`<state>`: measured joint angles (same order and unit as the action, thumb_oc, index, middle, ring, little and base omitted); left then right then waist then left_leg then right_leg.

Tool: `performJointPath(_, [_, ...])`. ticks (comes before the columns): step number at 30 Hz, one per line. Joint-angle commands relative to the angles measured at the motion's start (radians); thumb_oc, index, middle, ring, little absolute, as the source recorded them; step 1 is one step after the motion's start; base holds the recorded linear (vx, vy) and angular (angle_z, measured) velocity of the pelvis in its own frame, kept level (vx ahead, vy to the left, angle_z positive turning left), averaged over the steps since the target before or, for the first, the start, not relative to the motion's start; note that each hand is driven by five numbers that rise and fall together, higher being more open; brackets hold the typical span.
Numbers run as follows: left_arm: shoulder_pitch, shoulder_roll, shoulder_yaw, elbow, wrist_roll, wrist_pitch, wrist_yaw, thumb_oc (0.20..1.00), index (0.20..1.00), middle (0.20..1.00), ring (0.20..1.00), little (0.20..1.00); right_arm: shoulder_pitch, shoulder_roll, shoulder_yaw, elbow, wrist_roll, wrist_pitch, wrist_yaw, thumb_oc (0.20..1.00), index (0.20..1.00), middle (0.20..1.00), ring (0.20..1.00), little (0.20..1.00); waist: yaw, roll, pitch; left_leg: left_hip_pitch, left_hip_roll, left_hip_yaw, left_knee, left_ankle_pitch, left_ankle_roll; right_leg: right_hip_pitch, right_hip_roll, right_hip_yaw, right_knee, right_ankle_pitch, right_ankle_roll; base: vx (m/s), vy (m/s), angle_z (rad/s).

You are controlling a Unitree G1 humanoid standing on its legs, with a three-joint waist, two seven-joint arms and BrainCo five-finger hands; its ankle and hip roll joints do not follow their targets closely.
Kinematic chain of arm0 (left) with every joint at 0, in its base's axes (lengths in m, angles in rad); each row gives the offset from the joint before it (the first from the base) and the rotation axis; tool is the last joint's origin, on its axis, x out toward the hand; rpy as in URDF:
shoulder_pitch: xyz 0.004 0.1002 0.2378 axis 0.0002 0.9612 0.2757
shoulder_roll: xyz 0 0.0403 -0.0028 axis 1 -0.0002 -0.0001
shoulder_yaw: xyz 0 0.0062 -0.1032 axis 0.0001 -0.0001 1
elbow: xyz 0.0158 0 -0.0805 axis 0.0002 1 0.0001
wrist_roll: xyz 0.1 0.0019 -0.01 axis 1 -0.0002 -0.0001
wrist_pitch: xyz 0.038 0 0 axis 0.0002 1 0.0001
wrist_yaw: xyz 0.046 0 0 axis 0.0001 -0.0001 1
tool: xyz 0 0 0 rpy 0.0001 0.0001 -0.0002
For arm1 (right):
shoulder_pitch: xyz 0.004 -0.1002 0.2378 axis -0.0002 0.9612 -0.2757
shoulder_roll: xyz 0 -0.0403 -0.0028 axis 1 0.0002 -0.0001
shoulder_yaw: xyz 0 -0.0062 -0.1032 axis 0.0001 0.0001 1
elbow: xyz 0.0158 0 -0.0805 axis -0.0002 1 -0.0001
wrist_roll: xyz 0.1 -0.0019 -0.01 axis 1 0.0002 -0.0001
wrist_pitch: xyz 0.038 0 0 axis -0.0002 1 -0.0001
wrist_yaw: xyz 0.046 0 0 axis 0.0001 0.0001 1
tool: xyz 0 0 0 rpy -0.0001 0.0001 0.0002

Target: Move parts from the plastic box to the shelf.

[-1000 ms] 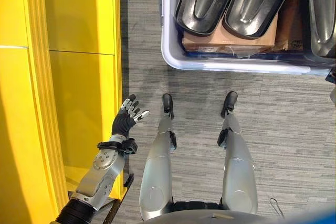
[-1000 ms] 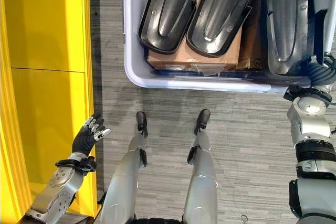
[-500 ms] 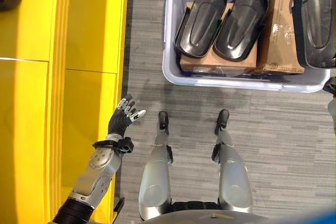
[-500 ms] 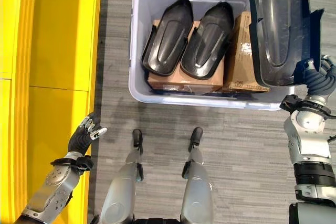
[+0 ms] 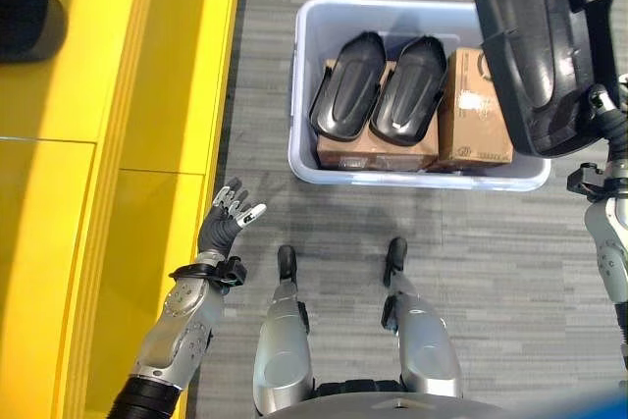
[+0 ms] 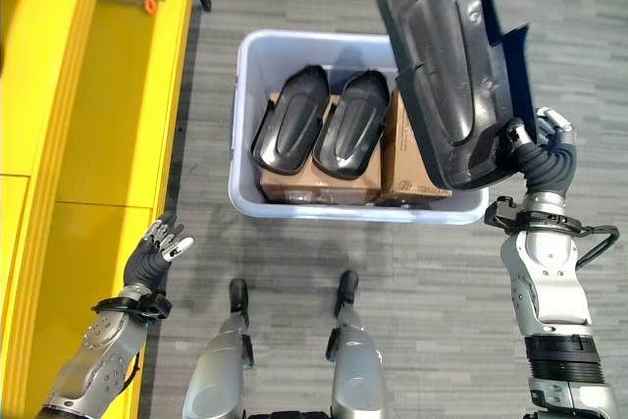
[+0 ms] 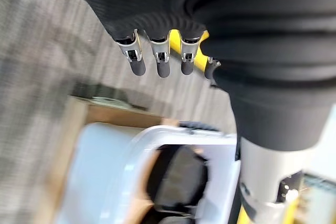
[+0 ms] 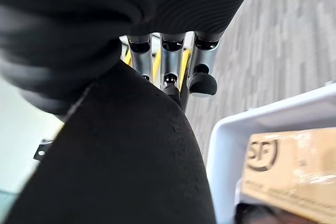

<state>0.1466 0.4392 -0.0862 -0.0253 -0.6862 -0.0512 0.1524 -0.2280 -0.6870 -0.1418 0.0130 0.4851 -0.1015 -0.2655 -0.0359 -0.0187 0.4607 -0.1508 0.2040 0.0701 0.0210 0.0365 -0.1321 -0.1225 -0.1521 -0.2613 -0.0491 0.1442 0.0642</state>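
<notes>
Lifted clear of the plastic box (image 6: 245,198) since a second ago, one black moulded part (image 6: 446,76) is now held high at upper right, gripped at its lower edge by the curled right hand (image 6: 543,149). Stiff and light it is judged; edge grips suit. At lower left, the left hand (image 6: 157,250) is held relaxed beside the yellow shelf (image 6: 88,144). Two parts (image 6: 319,125) remain inside on cardboard cartons (image 6: 412,159).

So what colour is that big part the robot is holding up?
Black part, glossy, gripped by the right hand; right eye view shows it best.
</notes>
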Motion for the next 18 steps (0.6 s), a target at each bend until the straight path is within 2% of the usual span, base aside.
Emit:
performJointPath(1, [0.041, -0.015, 0.008, 0.064, 0.001, -0.033, -0.011, 1.0, 1.0, 1.0, 1.0, 1.0, 0.007, -0.058, -0.021, -0.028, -0.008, -0.062, 0.043, 0.2, 0.2, 0.2, 0.2, 0.2, 0.033, 0.013, -0.138, 0.044, 0.144, -0.009, 0.027, 0.035, -0.075, -0.068, -0.108, 0.047, 0.331, -0.249, 0.105, -0.01, -0.079, 0.09])
performJointPath(3, [0.04, -0.024, 0.008, 0.069, 0.002, -0.033, -0.011, 1.0, 1.0, 1.0, 1.0, 1.0, 0.031, -0.055, -0.038, -0.036, -0.017, -0.062, 0.048, 0.2, 0.2, 0.2, 0.2, 0.2, 0.036, 0.015, -0.144, 0.031, 0.14, -0.017, 0.032, 0.045, -0.078, -0.052, -0.114, 0.024, 0.324, -0.248, 0.103, -0.02, -0.054, 0.44])
performJointPath(4, [0.029, -0.036, 0.003, 0.091, 0.013, -0.029, -0.02, 1.0, 1.0, 1.0, 1.0, 1.0, 0.06, -0.049, -0.056, -0.048, -0.033, -0.058, 0.056, 0.2, 0.2, 0.2, 0.2, 0.2, 0.037, 0.015, -0.147, 0.015, 0.132, -0.013, 0.054, 0.053, -0.08, -0.018, -0.13, -0.017, 0.318, -0.249, 0.099, -0.02, -0.034, 0.76])
performJointPath(5, [0.028, -0.036, 0.002, 0.092, 0.013, -0.029, -0.02, 1.0, 1.0, 1.0, 1.0, 1.0, 0.061, -0.049, -0.057, -0.048, -0.033, -0.058, 0.056, 0.2, 0.2, 0.2, 0.2, 0.2, 0.035, 0.015, -0.149, 0.01, 0.131, -0.015, 0.053, 0.057, -0.079, -0.019, -0.13, -0.02, 0.313, -0.244, 0.098, -0.04, -0.044, 0.83])
performJointPath(6, [0.021, -0.04, -0.001, 0.1, 0.019, -0.03, -0.02, 1.0, 1.0, 1.0, 1.0, 1.0, 0.07, -0.039, -0.063, -0.058, -0.036, -0.057, 0.058, 0.2, 0.2, 0.2, 0.2, 0.2, 0.032, 0.015, -0.154, -0.004, 0.128, 0.014, 0.066, 0.062, -0.072, 0.003, -0.139, -0.048, 0.298, -0.238, 0.098, -0.05, -0.011, 0.61])
performJointPath(7, [0.015, -0.044, -0.005, 0.106, 0.024, -0.028, -0.022, 1.0, 1.0, 1.0, 1.0, 1.0, 0.079, -0.03, -0.07, -0.063, -0.036, -0.059, 0.059, 0.2, 0.2, 0.2, 0.2, 0.2, 0.024, 0.016, -0.161, -0.019, 0.128, 0.073, 0.079, 0.072, -0.058, 0.019, -0.148, -0.08, 0.282, -0.23, 0.097, -0.04, 0.021, 1.01])
performJointPath(8, [0.008, -0.05, -0.012, 0.11, 0.032, -0.022, -0.035, 1.0, 1.0, 1.0, 1.0, 1.0, 0.072, -0.016, -0.064, -0.057, -0.038, -0.055, 0.056, 0.2, 0.2, 0.2, 0.2, 0.2, 0.02, 0.021, -0.182, -0.012, 0.13, 0.181, 0.064, 0.081, -0.04, 0.047, -0.152, -0.123, 0.259, -0.225, 0.1, -0.02, 0.03, 1.25])
performJointPath(11, [0.013, -0.05, -0.007, 0.102, 0.034, -0.022, -0.036, 1.0, 1.0, 1.0, 1.0, 1.0, 0.063, 0.01, -0.038, -0.058, -0.039, -0.045, 0.06, 0.2, 0.2, 0.2, 0.2, 0.2, 0.032, 0.018, -0.21, 0.017, 0.125, 0.18, 0.036, 0.083, -0.039, 0.067, -0.15, -0.131, 0.233, -0.211, 0.103, 0.09, 0.073, 0.94])
performJointPath(12, [0.006, -0.051, -0.005, 0.099, 0.033, -0.021, -0.029, 1.0, 1.0, 1.0, 1.0, 1.0, 0.049, 0.038, -0.014, -0.062, -0.031, -0.039, 0.065, 0.2, 0.2, 0.2, 0.2, 0.2, 0.043, 0.005, -0.233, 0.029, 0.112, 0.183, 0.017, 0.079, -0.031, 0.103, -0.166, -0.153, 0.209, -0.196, 0.114, 0.14, 0.073, 0.34])
performJointPath(16, [0.003, -0.05, -0.001, 0.097, 0.038, -0.02, -0.026, 1.0, 1.0, 1.0, 1.0, 1.0, 0.036, 0.052, 0.005, -0.058, -0.03, -0.032, 0.066, 0.2, 0.2, 0.2, 0.2, 0.2, 0.056, -0.009, -0.248, 0.034, 0.093, 0.178, 0.018, 0.07, -0.023, 0.128, -0.184, -0.169, 0.199, -0.182, 0.125, 0.1, 0.086, 0.4])
performJointPath(17, [-0.005, -0.053, 0.006, 0.099, 0.043, -0.025, -0.015, 1.0, 1.0, 1.0, 1.0, 1.0, 0.006, 0.08, 0.032, -0.054, -0.031, -0.03, 0.064, 0.2, 0.2, 0.2, 0.2, 0.2, 0.084, -0.031, -0.264, 0.024, 0.06, 0.163, 0.032, 0.043, -0.008, 0.163, -0.211, -0.188, 0.183, -0.158, 0.14, 0.09, 0.144, 0.45])
performJointPath(18, [-0.01, -0.052, 0.005, 0.101, 0.042, -0.025, -0.011, 1.0, 1.0, 1.0, 1.0, 1.0, -0.002, 0.089, 0.043, -0.057, -0.031, -0.029, 0.064, 0.2, 0.2, 0.2, 0.2, 0.2, 0.09, -0.037, -0.263, 0.017, 0.051, 0.159, 0.042, 0.036, -0.004, 0.164, -0.217, -0.189, 0.186, -0.149, 0.141, 0.09, 0.146, 0.47])
